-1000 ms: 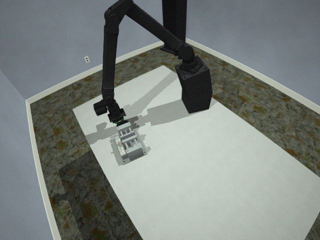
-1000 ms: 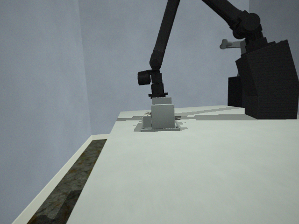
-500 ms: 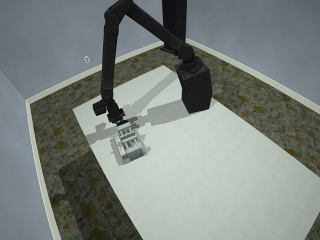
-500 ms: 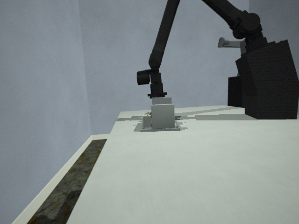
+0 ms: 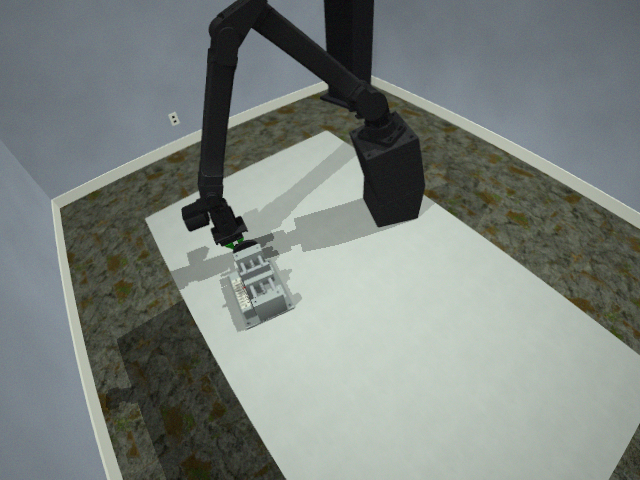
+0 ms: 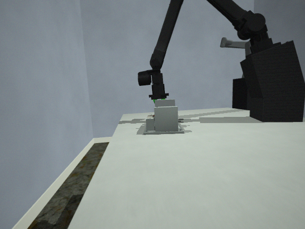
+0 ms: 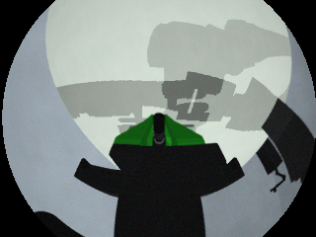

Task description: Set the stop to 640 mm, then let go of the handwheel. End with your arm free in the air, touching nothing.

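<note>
Gripper (image 5: 236,244): green fingers nearly closed on the dark handwheel (image 5: 244,245), apparently, at the far end of the grey stop fixture (image 5: 261,289); fixture's long axis runs away from fingers, along table (image 5: 413,335).

Matte black arm (image 5: 217,98), green-tipped pincer (image 5: 233,244)
</note>
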Robot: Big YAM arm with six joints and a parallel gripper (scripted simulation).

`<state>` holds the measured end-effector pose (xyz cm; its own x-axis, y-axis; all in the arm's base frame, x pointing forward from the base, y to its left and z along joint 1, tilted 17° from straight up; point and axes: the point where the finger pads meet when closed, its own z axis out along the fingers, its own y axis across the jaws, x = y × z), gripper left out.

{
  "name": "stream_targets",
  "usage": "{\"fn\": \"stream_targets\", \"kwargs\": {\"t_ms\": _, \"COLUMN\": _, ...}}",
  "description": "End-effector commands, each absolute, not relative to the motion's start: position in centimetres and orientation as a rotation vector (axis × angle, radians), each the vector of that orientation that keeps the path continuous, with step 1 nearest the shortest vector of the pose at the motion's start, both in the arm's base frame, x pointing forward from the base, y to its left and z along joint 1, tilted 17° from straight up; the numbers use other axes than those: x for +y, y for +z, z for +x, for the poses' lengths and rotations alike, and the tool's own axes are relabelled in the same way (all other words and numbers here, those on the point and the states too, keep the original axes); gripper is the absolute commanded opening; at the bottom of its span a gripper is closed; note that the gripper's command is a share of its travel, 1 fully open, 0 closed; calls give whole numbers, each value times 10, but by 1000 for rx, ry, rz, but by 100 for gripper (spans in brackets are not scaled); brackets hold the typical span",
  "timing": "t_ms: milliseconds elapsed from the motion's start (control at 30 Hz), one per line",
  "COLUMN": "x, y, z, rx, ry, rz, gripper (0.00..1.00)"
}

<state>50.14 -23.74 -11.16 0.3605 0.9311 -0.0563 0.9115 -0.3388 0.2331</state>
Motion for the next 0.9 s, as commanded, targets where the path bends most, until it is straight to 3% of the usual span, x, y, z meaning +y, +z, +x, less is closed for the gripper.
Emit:
{"fn": "stream_targets", "kwargs": {"t_ms": 0, "x": -249, "y": -64, "z": 547, "rx": 1598, "ry": 206, "rz": 2313, "gripper": 6}}
{"fn": "stream_targets", "kwargs": {"t_ms": 567, "x": -249, "y": -42, "z": 543, "rx": 1584, "ry": 217, "rz": 2302, "gripper": 6}}
{"fn": "stream_targets", "kwargs": {"t_ms": 867, "x": -236, "y": -43, "z": 506, "rx": 1606, "ry": 188, "rz": 2331, "gripper": 6}}
